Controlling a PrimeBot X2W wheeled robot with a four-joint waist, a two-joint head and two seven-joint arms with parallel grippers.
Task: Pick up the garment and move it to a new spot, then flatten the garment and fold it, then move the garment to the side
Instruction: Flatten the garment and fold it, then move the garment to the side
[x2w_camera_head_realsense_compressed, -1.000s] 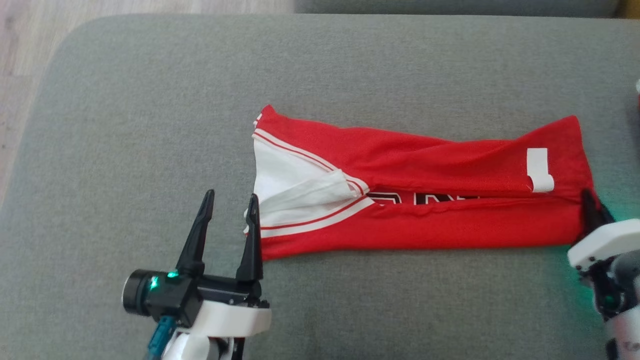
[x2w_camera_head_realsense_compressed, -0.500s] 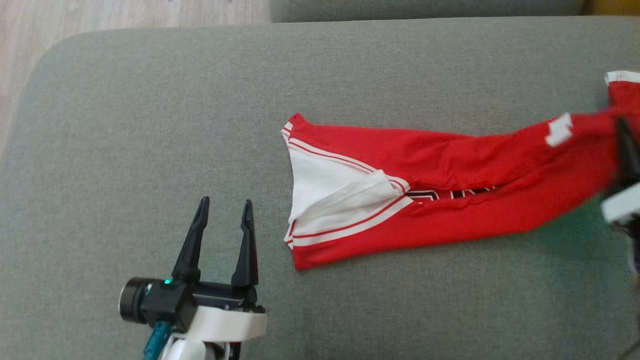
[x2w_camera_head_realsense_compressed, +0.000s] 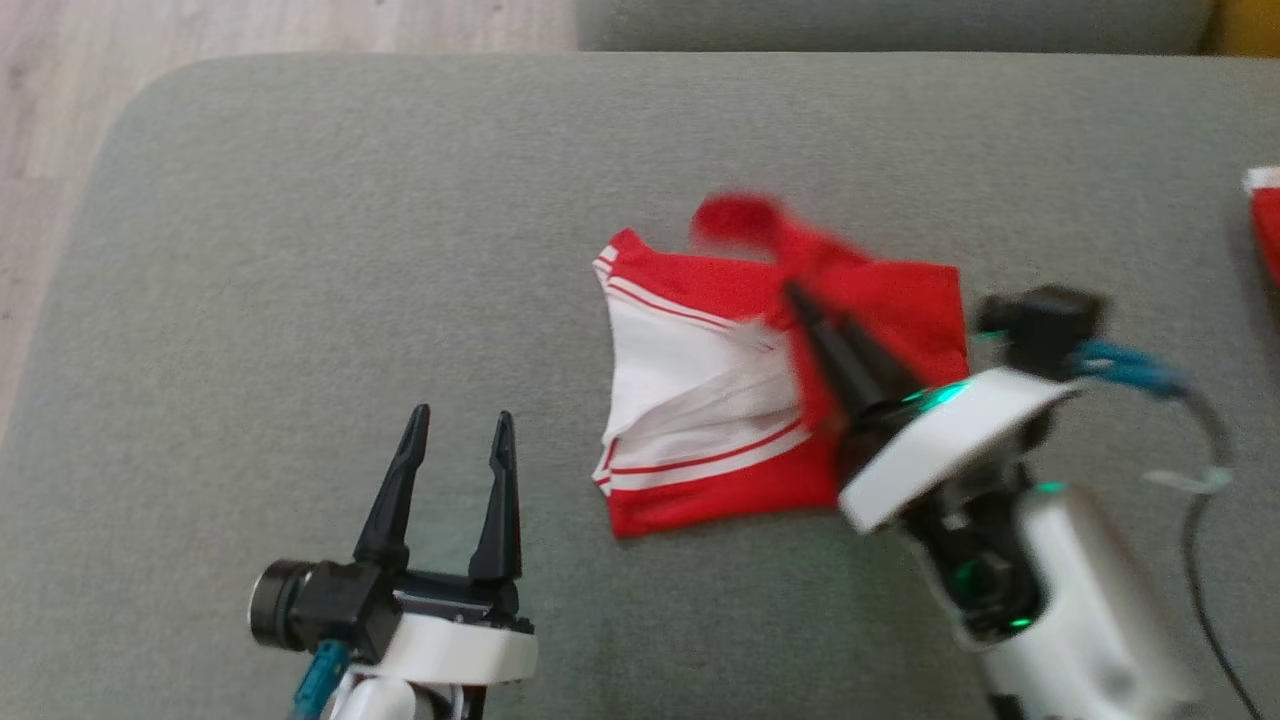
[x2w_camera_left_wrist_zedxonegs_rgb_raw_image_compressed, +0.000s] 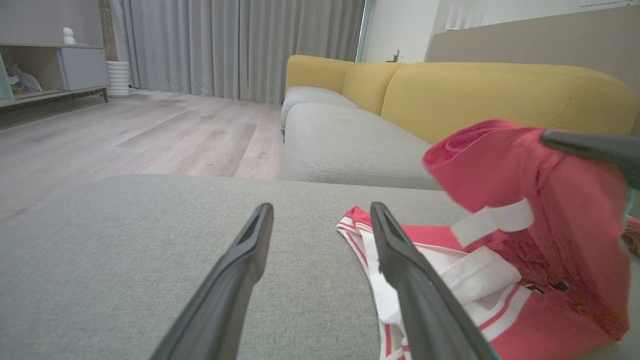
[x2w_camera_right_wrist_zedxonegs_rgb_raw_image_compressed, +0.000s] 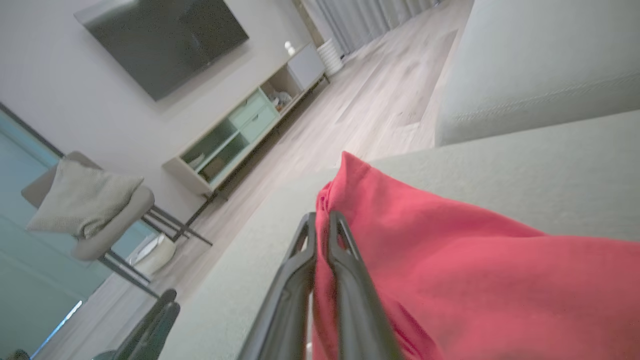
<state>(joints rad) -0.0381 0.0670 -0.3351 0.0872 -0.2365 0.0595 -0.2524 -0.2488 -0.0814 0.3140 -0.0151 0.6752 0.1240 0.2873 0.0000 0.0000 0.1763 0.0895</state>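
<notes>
— What's on the grey cushion (x2w_camera_head_realsense_compressed: 400, 200)?
— The red-and-white garment (x2w_camera_head_realsense_compressed: 720, 495), right of centre, one end lifted over the rest.
— The pincers?
— The right pincer (x2w_camera_head_realsense_compressed: 795, 295) is clenched on that raised end; the left pincer (x2w_camera_head_realsense_compressed: 458, 420) is released, near its left edge.

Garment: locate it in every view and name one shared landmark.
Head view: garment right of centre, red end pinched by the right gripper.
Left wrist view: garment lower right, red end lifted.
Right wrist view: garment lower right, in the shut gripper.
Shared landmark: grey cushion beneath it.
</notes>
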